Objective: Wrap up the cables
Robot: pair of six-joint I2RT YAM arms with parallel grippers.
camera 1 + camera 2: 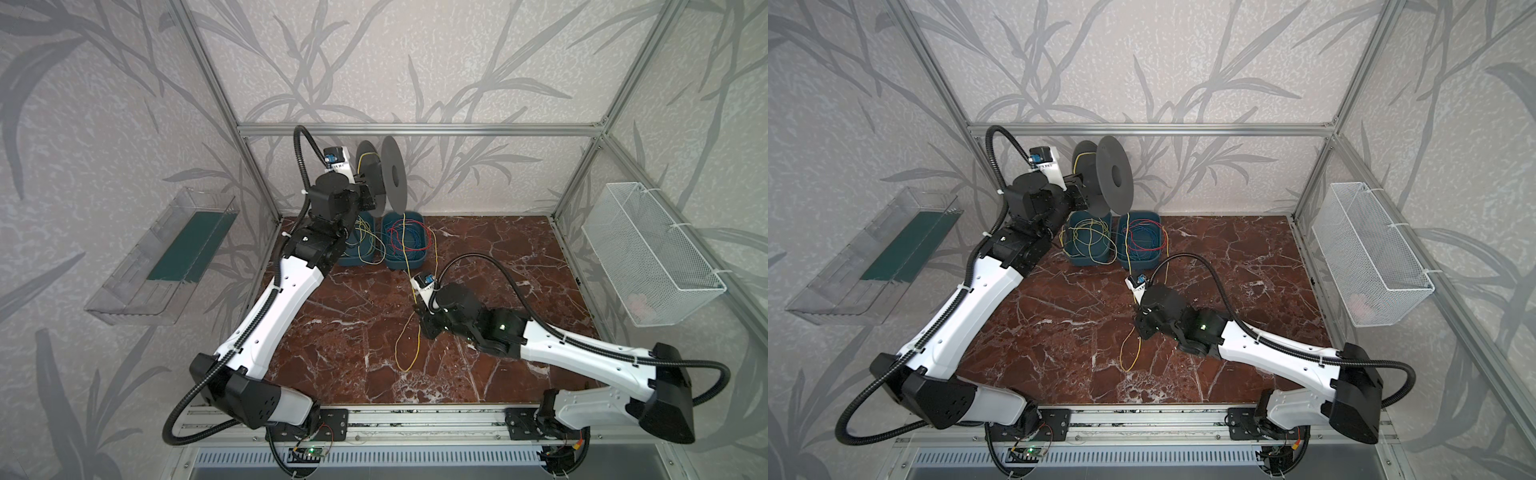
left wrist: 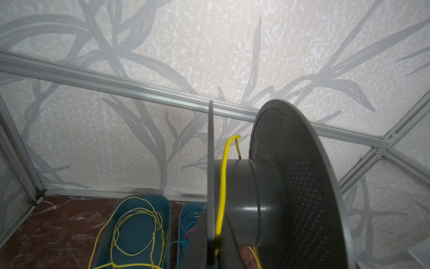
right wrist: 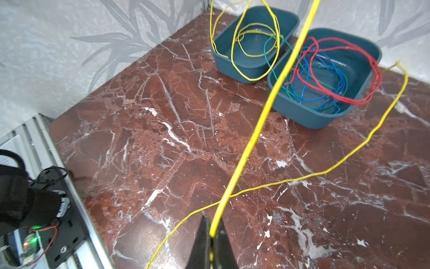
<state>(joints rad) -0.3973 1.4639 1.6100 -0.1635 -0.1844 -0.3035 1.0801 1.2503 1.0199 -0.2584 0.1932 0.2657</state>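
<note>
Yellow cable pinched tight in right gripper, low over desk, goes up toward grey spool. Left gripper clamps spool rim, holds it over blue bins.

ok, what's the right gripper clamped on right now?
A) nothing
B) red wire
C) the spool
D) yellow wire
D: in the right wrist view the right gripper is shut, with the yellow wire running out from between its fingertips.
</note>
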